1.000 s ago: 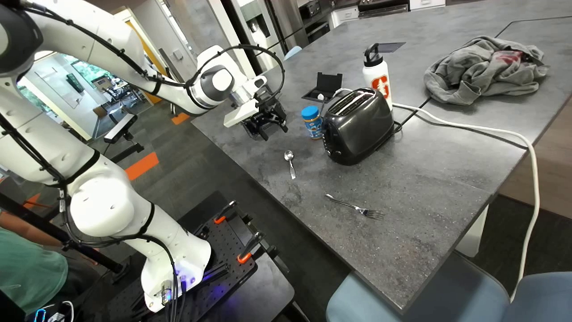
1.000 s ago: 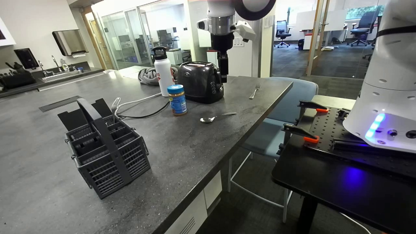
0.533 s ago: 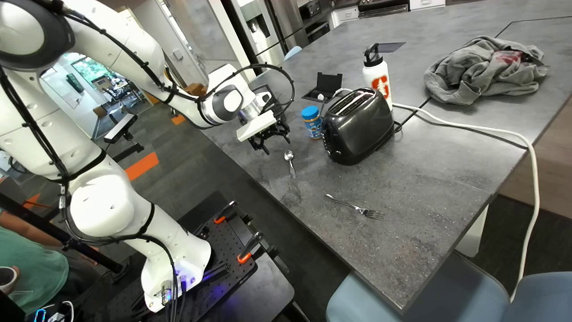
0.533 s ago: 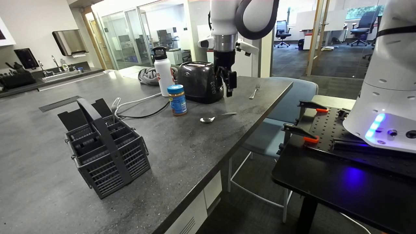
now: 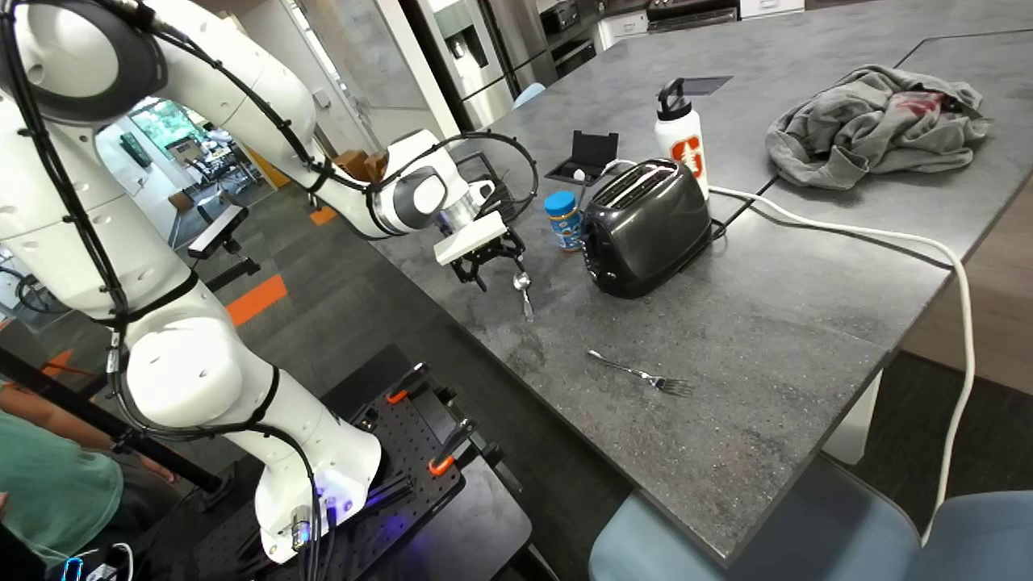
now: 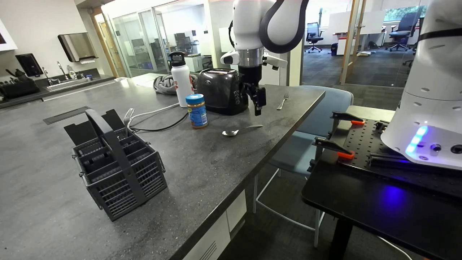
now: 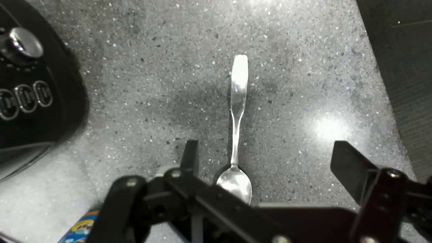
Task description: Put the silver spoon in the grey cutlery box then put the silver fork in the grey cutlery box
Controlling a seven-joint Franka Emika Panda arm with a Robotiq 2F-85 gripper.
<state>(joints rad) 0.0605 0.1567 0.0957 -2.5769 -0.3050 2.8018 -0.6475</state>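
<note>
Fingers (image 7: 190, 157) apart, the gripper (image 7: 265, 155) hangs above the silver spoon (image 7: 237, 114), which could skid, lying nearer the wrist view's left finger.

Gripper (image 5: 502, 276) near bowl end of silver spoon (image 5: 526, 298), fingers spread. Spoon flat on grey countertop (image 5: 775, 339). Silver fork (image 5: 645, 374) flat, well apart from gripper. Blue-lidded jar (image 5: 564, 222) upright just beside black toaster (image 5: 654, 230); white bottle (image 5: 682, 141) upright behind toaster. Grey cloth (image 5: 863, 129) crumpled on countertop.

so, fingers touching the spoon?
Apart. An exterior view shows it: the fingers end above the spoon, which lies in full view, with counter showing between them.
</note>
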